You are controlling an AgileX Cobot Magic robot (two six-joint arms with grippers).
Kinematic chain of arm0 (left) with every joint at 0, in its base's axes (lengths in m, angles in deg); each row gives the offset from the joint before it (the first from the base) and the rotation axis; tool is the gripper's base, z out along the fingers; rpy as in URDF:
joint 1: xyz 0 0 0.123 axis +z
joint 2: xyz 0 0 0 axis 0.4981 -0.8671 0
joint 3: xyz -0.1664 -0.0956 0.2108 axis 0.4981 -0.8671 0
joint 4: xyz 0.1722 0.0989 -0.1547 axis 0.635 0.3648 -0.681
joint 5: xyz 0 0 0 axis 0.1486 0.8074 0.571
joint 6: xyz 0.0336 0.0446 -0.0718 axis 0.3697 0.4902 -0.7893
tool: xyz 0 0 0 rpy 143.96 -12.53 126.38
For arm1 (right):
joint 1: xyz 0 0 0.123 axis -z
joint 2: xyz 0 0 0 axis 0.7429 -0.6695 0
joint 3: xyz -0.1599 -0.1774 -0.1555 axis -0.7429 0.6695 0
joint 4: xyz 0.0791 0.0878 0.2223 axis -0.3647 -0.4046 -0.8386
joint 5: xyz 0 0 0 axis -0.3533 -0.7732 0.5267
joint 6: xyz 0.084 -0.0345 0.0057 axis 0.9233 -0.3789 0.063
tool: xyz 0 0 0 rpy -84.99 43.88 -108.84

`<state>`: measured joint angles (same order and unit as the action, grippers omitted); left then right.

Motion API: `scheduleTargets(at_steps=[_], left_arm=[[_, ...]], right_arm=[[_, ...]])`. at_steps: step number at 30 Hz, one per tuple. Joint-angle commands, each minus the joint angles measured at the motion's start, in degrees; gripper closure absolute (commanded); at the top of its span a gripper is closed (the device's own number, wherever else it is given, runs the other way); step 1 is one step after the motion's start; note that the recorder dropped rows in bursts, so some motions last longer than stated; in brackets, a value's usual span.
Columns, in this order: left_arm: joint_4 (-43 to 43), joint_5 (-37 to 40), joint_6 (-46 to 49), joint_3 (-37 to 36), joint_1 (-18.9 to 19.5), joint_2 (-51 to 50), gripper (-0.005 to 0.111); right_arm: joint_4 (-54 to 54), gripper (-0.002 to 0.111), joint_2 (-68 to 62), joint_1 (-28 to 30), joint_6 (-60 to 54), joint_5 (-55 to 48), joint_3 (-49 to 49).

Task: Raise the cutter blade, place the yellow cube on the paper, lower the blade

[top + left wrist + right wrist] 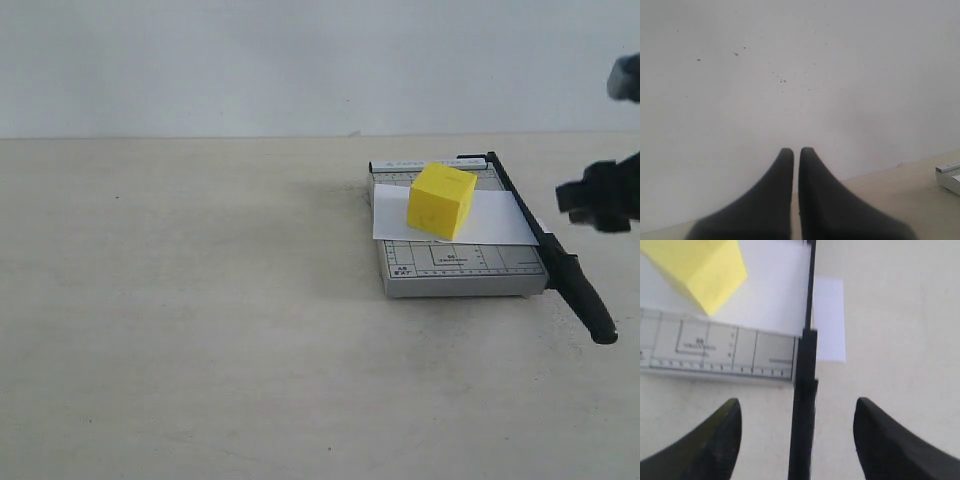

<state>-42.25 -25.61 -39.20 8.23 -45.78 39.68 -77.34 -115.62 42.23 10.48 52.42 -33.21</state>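
Observation:
The yellow cube rests on the white paper, which lies across the grey gridded trimmer base. The black cutter blade lies down along the base's right edge, its thick handle end reaching past the front. My right gripper hovers open above the handle, one finger on each side and apart from it. My left gripper is shut on nothing, facing a blank wall; it does not show in the exterior view.
The beige tabletop spreads wide to the left of the trimmer. A white wall stands behind the table. A corner of the trimmer base shows at the edge of the left wrist view.

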Motion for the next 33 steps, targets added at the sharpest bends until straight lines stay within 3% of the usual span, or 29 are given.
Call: scheduleTargets(at_steps=[1,5,11,18,23,33], left_arm=[[-0.2,-0.3,0.3,-0.2,0.3,0.2,0.102],[-0.2,-0.3,0.3,-0.2,0.3,0.2,0.102],[-0.2,-0.3,0.3,-0.2,0.3,0.2,0.102],[-0.2,-0.3,0.3,-0.2,0.3,0.2,0.102],[-0.2,-0.3,0.3,-0.2,0.3,0.2,0.102],[-0.2,0.7,-0.1,-0.2,0.3,0.2,0.102]], right_arm=[[-5.1,0.067,8.3,-0.1,-5.4,3.4,-0.8],[-19.3,0.108,18.4,-0.1,-18.7,7.1,2.9],[-31.6,0.108,36.9,-0.1,-28.8,11.1,14.3],[-31.8,0.108,61.6,-0.1,-24.2,10.6,24.2],[-31.8,0.108,74.8,-0.1,-19.8,5.5,25.6],[-31.8,0.108,74.8,-0.1,-19.8,5.3,25.6]])
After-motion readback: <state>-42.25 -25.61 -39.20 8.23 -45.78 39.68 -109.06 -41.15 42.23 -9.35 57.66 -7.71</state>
